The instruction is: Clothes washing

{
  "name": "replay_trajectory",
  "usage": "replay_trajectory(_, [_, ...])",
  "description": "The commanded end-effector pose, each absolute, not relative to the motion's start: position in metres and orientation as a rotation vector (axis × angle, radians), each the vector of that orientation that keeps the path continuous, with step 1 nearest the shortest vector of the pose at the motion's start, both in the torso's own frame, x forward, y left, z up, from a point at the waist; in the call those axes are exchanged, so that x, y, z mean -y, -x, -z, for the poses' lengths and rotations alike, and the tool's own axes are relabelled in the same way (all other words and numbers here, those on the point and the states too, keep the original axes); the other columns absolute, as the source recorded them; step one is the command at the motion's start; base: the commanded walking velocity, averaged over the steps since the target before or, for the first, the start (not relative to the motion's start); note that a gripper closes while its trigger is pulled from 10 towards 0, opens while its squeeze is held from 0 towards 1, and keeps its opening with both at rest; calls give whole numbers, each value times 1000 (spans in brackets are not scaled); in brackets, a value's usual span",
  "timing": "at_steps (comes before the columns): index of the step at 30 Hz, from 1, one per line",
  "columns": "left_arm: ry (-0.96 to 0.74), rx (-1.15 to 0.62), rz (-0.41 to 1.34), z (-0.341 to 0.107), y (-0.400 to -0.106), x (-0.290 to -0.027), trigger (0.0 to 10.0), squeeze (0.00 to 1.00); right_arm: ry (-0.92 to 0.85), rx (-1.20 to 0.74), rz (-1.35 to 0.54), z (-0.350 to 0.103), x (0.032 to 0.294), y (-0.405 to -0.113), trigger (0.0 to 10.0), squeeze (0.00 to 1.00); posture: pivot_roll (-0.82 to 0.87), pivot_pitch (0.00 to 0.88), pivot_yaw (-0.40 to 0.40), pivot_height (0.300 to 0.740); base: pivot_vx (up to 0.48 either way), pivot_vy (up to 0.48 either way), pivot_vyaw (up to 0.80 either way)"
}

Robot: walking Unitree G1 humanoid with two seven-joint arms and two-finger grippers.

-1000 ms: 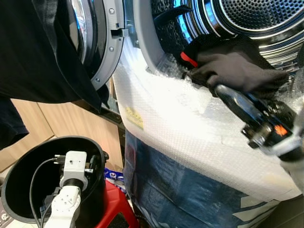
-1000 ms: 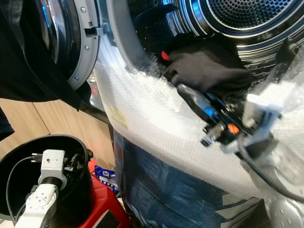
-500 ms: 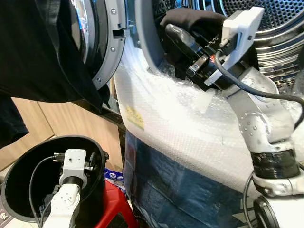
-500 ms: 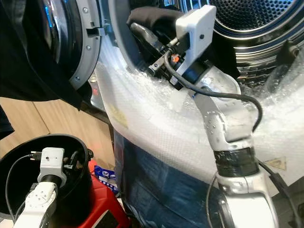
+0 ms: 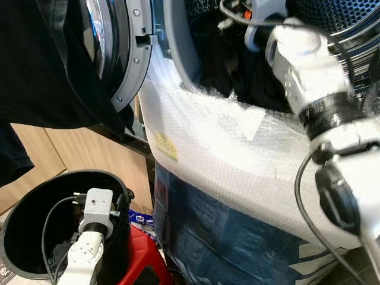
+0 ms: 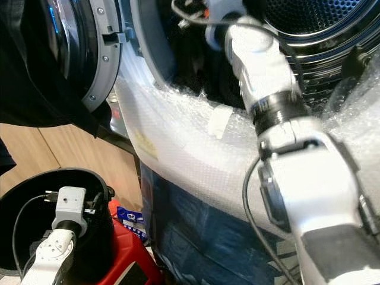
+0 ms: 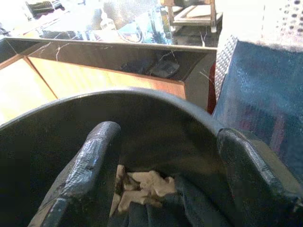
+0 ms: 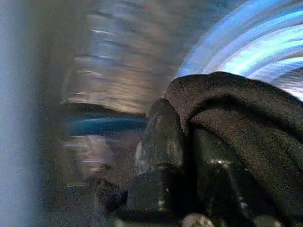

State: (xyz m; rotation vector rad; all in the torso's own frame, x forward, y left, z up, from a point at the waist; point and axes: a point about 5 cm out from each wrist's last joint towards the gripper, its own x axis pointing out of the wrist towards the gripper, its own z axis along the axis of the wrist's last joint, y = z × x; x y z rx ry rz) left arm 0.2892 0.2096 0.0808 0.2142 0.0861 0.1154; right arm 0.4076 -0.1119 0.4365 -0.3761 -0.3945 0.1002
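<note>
My right arm [image 5: 303, 65] reaches over the door rim into the washing machine drum [image 5: 350, 24]. In the right wrist view my right gripper [image 8: 187, 130] is shut on a dark garment [image 8: 236, 118], which drapes over its fingers inside the blurred drum. My left gripper [image 7: 165, 182] hangs open inside the black bucket [image 5: 24, 202], its two fingers [image 7: 90, 165] spread wide. Below them on the bucket's bottom lie beige-brown and dark clothes [image 7: 147, 184]. The left wrist [image 5: 95, 211] stands at the bucket's right side.
The round washer door [image 5: 127, 53] stands open to the left. A black cloth [image 5: 47, 65] hangs before it. Bubble wrap [image 5: 225, 154] covers the washer front above blue plastic [image 5: 225, 237]. A red stool [image 5: 142, 261] sits beside the bucket, near wooden cabinet panels [image 5: 71, 154].
My right arm has swung up from the door rim and pushed deep into the drum, carrying the dark garment with it. The left arm has stayed in the bucket.
</note>
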Motion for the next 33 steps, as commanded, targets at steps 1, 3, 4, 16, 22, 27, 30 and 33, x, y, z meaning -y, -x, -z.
replay_trajectory(1, [-223,-96,-118,-79,-288,-210,10000,0,350,408,108,-451,136,-405,0,0,123,0,7,740,0,0,0])
replay_trajectory(3, [-222,-97,-121,-79,-287,-210,10000,0,327,413,140,-454,140,-403,0,0,134,0,3,740,0,0,0])
replay_trajectory(4, [-223,-98,-123,-79,-286,-211,10000,0,292,421,181,-458,144,-402,0,0,134,0,3,740,0,0,0])
replay_trajectory(16, [-226,-83,-124,-81,-290,-210,10000,0,191,364,197,-437,135,-410,0,0,133,0,10,740,0,0,0])
replay_trajectory(22, [-227,-90,-77,-80,-291,-201,10000,0,351,244,62,-397,103,-420,10000,0,126,0,26,740,0,0,0])
replay_trajectory(27, [-222,-86,-72,-82,-293,-199,10000,0,358,198,51,-383,97,-423,10000,1000,132,0,24,740,0,0,0])
replay_trajectory(30, [-220,-89,-76,-81,-291,-200,10000,0,343,204,72,-385,100,-422,10000,1000,144,0,19,740,0,0,0])
replay_trajectory(33, [-220,-91,-83,-81,-290,-201,10000,0,360,240,162,-394,110,-421,10000,1000,153,0,14,740,0,0,0])
